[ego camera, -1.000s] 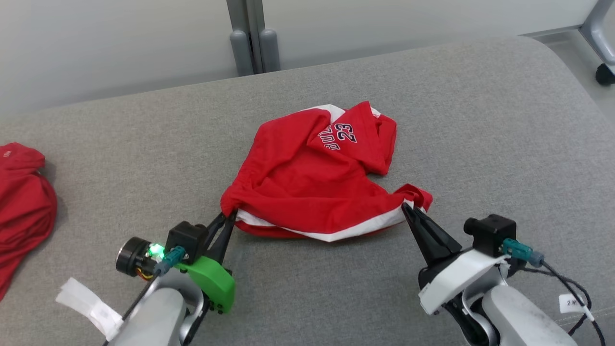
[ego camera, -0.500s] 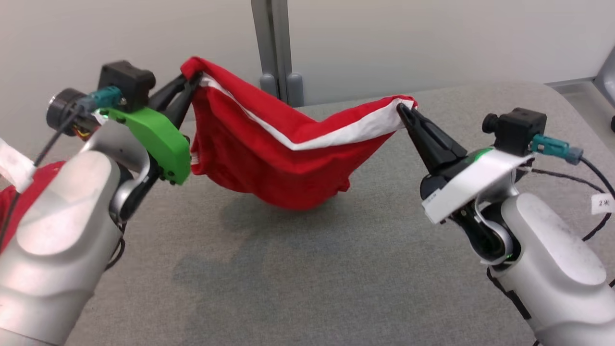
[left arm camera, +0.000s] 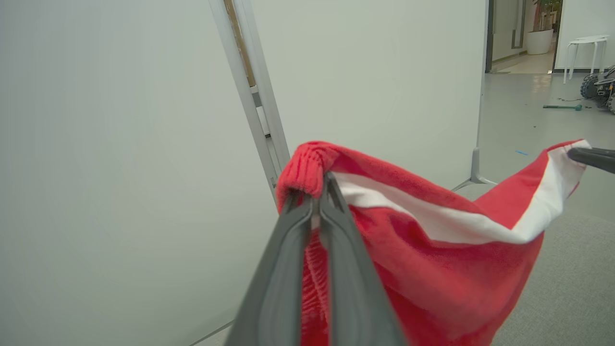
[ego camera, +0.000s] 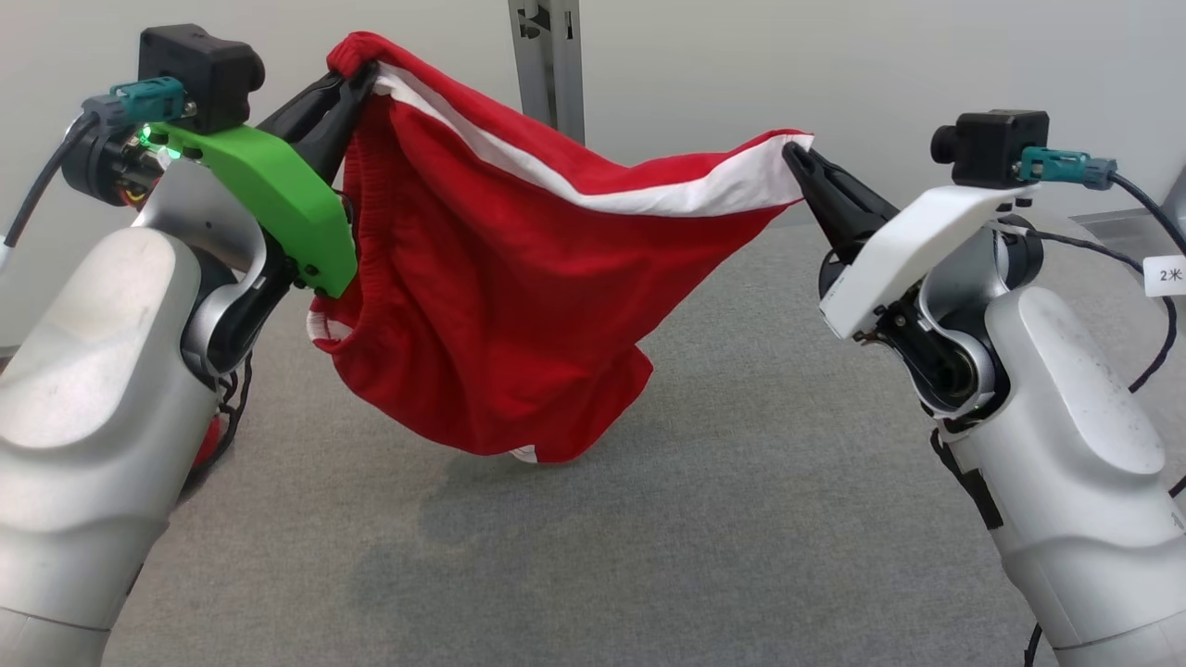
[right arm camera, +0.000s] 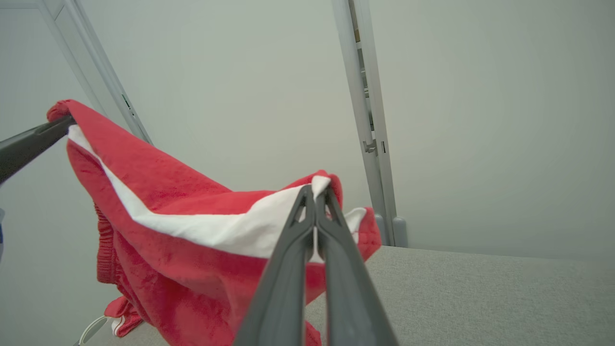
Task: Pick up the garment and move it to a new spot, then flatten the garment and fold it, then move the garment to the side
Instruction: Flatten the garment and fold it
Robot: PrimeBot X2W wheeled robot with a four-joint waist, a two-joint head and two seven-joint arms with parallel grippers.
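The garment [ego camera: 500, 306] is a pair of red shorts with a white side stripe, hanging in the air between both arms above the grey padded surface [ego camera: 741, 519]. My left gripper [ego camera: 357, 79] is shut on one red corner at the upper left, seen up close as a bunched ribbed edge [left arm camera: 307, 166]. My right gripper [ego camera: 795, 153] is shut on the opposite corner, where the white stripe ends [right arm camera: 319, 185]. The stripe runs along the top edge between the two grips. The cloth sags in the middle, and its lowest fold hangs just above the surface.
A second red garment [ego camera: 206, 445] peeks out behind my left forearm on the surface. A grey panel post [ego camera: 548, 65] and a pale wall stand behind. Open doorway, floor and a white stool [left arm camera: 584, 53] lie to the far right in the left wrist view.
Both grippers have raised the garment from the surface into the air, higher than half a second ago. The head camera has tilted up, so the whole picture has shifted.
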